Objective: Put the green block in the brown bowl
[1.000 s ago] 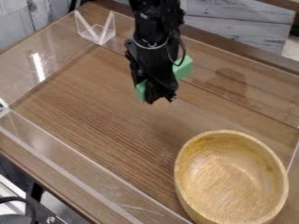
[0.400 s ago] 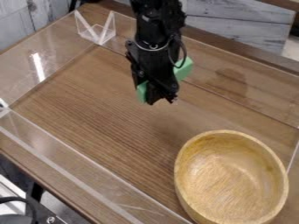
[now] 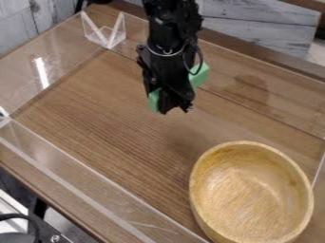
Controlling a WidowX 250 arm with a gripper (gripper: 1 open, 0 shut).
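Clear plastic walls [image 3: 38,71] around a brown wooden table [image 3: 102,123], seen at nine o'clock. Near the middle, toward twelve o'clock: black gripper [image 3: 170,102], pointing down, low over the wood, jaws pinched tight on the green block [image 3: 154,97]. Green showing at the tips and again at the gripper's side. Block off at about eleven o'clock from the brown bowl [image 3: 252,195], well apart from it. At five o'clock: bowl round and shallow, light wood, nothing inside.
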